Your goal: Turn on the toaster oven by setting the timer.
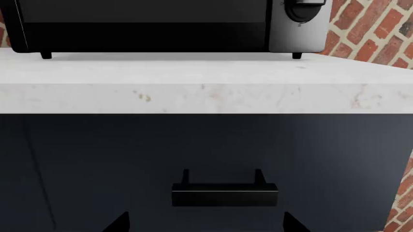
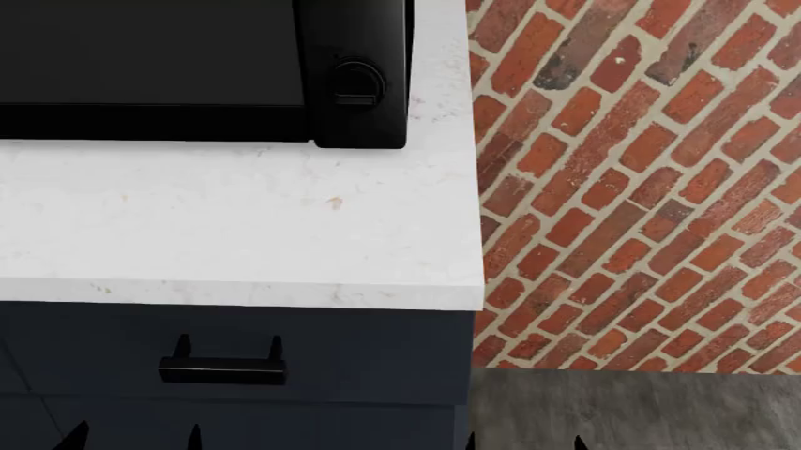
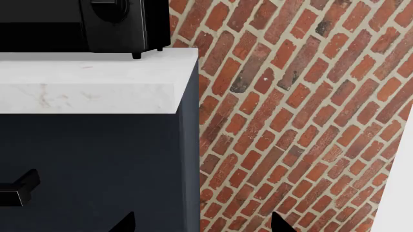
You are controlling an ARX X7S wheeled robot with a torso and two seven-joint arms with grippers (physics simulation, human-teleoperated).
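1. The toaster oven [image 2: 188, 66] sits at the far side of the white worktop [image 2: 238, 225], with its knob panel at its right end, close to the worktop's right edge and the brick wall [image 2: 626, 187] beyond.
2. Only one knob [image 2: 356, 84] shows in the head view, low on that panel. It has a raised bar, so it may be the timer, but the frame cuts the panel off above it and no marks can be read. Turning the wrong knob would set the heat and leave the oven off.
3. The left hand [image 1: 206, 224] hangs low in front of the dark cabinet, near the drawer handle [image 1: 225, 193]. Only its two finger tips show, set wide apart and holding nothing.
4. The right hand [image 3: 203, 223] is also low, off the cabinet's right corner and facing the wall, its tips likewise wide apart and empty.
5. Both hands are well apart from the knob and below the worktop. A straight reach forward could strike the worktop's front edge or snag the drawer handle, so a hand must rise first.
6. The right arm works close to the wall and could scrape it.
7. A wide hand closing off-centre on the bar may slip, or push the light-footed oven backward instead of turning the knob.
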